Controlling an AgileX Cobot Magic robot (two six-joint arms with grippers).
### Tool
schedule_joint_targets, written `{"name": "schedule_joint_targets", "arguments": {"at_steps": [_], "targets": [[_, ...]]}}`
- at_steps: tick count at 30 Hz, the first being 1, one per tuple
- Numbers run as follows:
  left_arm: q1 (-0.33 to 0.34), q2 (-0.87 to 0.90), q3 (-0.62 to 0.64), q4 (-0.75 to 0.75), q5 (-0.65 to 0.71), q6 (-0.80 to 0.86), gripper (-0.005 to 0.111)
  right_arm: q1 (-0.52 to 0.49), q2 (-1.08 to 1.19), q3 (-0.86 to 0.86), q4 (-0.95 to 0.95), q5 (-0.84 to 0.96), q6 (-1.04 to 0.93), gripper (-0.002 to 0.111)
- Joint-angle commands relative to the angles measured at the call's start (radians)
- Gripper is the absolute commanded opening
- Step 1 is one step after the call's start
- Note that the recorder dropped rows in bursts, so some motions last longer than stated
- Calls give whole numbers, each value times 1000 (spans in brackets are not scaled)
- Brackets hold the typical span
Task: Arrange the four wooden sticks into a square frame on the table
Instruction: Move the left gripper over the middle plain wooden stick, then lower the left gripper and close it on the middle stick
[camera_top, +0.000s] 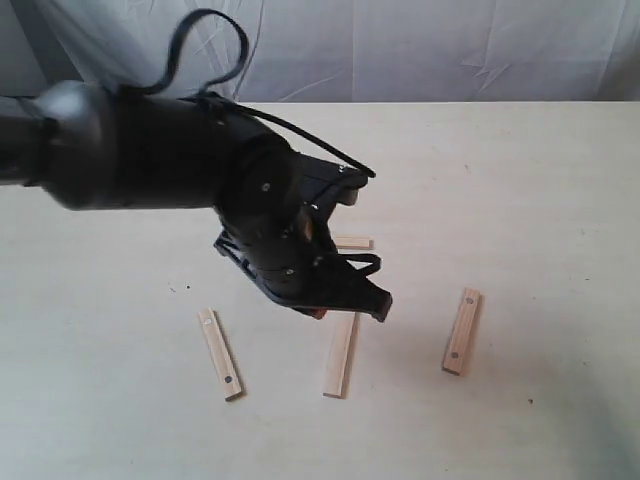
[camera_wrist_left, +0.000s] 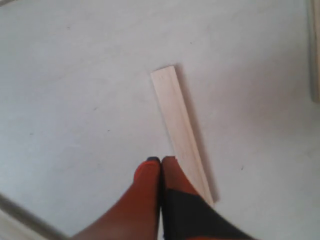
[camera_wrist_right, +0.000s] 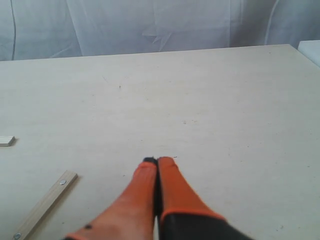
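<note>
sticks (camera_top: 340, 355), 4 in exterior view, 1 by closed left gripper (camera_wrist_left: 160, 161)

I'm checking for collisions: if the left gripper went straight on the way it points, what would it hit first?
Probably the plain wooden stick lying just ahead of the shut left gripper. It could land on the table right beside it instead, since depth is unclear.

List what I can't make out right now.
- Exterior view: the left arm covers most of the fourth stick; only one end shows.
- Left wrist view: the left pincer hides one end of the plain stick; another stick is cut off by the edge.
- Right wrist view: the holed stick runs off the edge.
</note>
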Motion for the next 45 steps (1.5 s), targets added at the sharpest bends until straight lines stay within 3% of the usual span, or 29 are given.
{"name": "schedule_joint_targets", "arguments": {"at_steps": [1,5,10,14,22,29,37,41,45], "targets": [[-7,84,-40,-82,11,-19,1,-5,-6,2,0,-13,2,0],[-7,116,-40,-141,2,-19,14,-5,-6,2,0,-13,2,0],[-7,140,-40,-197,-27,-15,41,-5,-6,2,-1,-11,2,0],[-7,162,-40,-190,-37,-15,45,-5,-6,2,-1,-11,2,0],[-7,171,-40,-113,-49,-15,43,-5,-6,2,-1,-11,2,0],[-7,171,-40,-87,-57,-12,23,-5,-6,2,-1,-11,2,0],[-3,169,-40,-29,-47,-12,13,-5,-6,2,0,-13,2,0],[-3,122,-78,19,-19,-15,0,-5,-6,2,0,-13,2,0],[51,73,-97,67,-54,-94,0,-5,-6,2,0,-13,2,0]]}}
